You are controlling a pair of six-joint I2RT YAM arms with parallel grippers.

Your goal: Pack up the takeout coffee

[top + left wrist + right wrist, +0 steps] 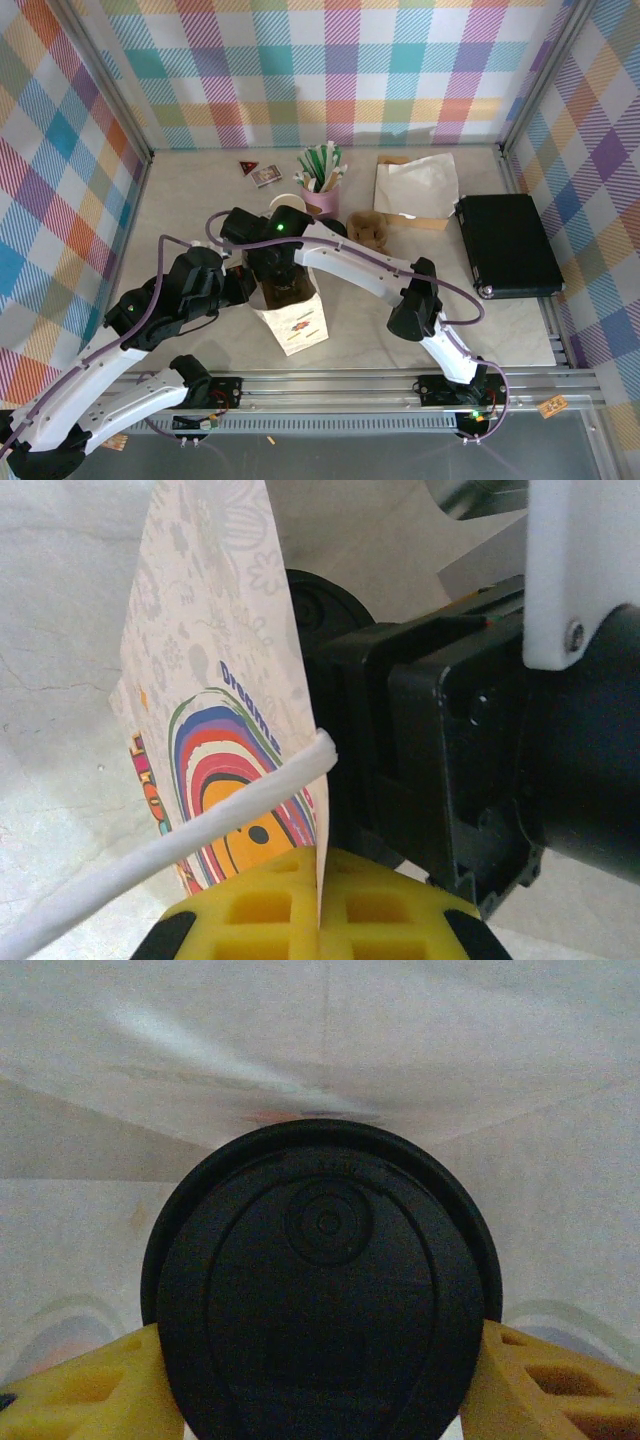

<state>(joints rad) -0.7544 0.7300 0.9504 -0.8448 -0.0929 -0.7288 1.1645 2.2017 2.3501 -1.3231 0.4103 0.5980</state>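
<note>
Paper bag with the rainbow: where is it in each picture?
Top external: paper bag stands mid-table, between both arms.
Left wrist: its rainbow side at left, edge pinched by the left gripper.
Right wrist: its white inside behind the takeout coffee.
Shared landmark: the right arm, reaching into the bag.

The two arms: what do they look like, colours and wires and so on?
Both the left arm and the right arm mix white tube-like links with chunky black joints. A purple cable loops along each. A small green light glows on the right one. The left hand and right hand have yellow fingers moulded in a grid.
</note>
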